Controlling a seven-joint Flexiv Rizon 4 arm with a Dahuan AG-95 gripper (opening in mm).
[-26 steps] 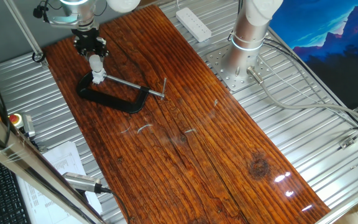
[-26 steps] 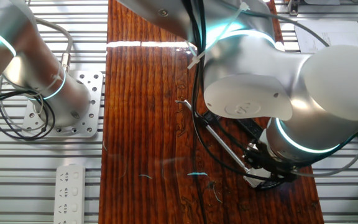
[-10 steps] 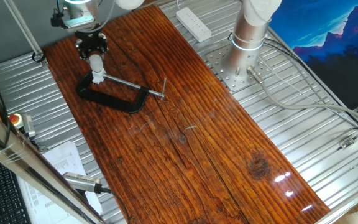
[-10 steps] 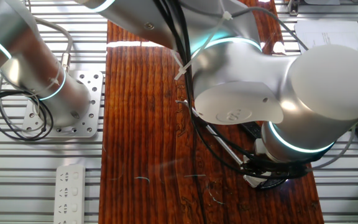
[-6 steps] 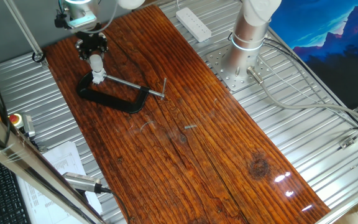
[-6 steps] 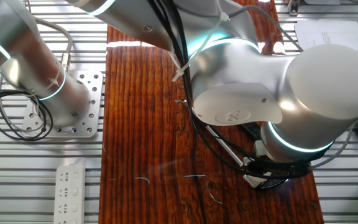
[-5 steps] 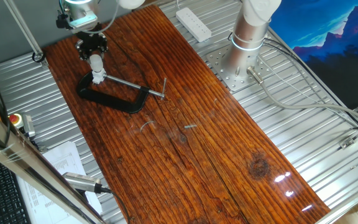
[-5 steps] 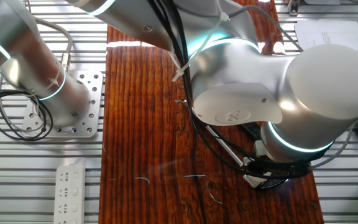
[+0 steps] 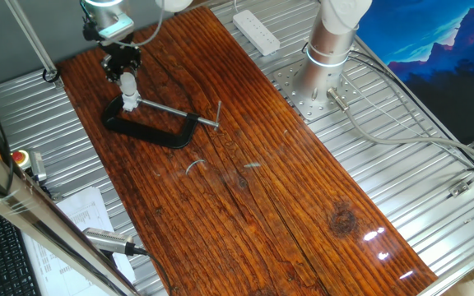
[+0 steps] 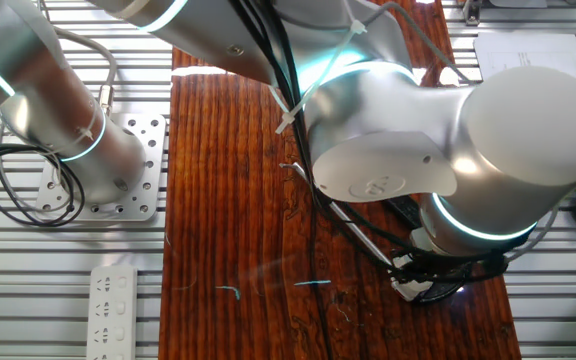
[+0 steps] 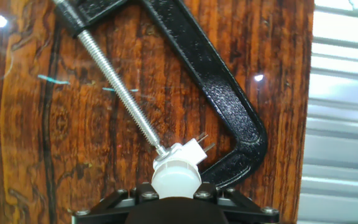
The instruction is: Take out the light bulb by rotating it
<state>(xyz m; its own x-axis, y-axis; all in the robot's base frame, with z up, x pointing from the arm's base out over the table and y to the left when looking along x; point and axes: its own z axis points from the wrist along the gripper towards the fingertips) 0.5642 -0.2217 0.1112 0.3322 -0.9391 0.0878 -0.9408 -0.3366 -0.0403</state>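
The light bulb point(image 11: 176, 178) is small and frosted white. It stands upright in a white socket stub point(image 11: 183, 153) held in the mouth of a black C-clamp point(image 11: 224, 106), against the tip of the clamp's steel screw rod point(image 11: 120, 87). My gripper point(image 11: 176, 191) comes straight down on the bulb, with a black finger on either side of its rounded top, shut on it. In one fixed view the gripper point(image 9: 122, 66) sits at the board's far left corner directly over the bulb point(image 9: 127, 81) and clamp point(image 9: 148, 125). In the other fixed view the arm's wrist hides most of this.
The clamp lies on a long dark wooden board point(image 9: 245, 189) on a ribbed metal table. The arm's base point(image 9: 326, 57) and a white power strip point(image 9: 256, 30) stand at the far side. A red stop button point(image 9: 20, 157) and papers point(image 9: 85, 215) lie off the board's left edge.
The hand has turned about its own axis over the bulb, its camera block swinging round to the right. Bulb, socket and clamp stay where they were.
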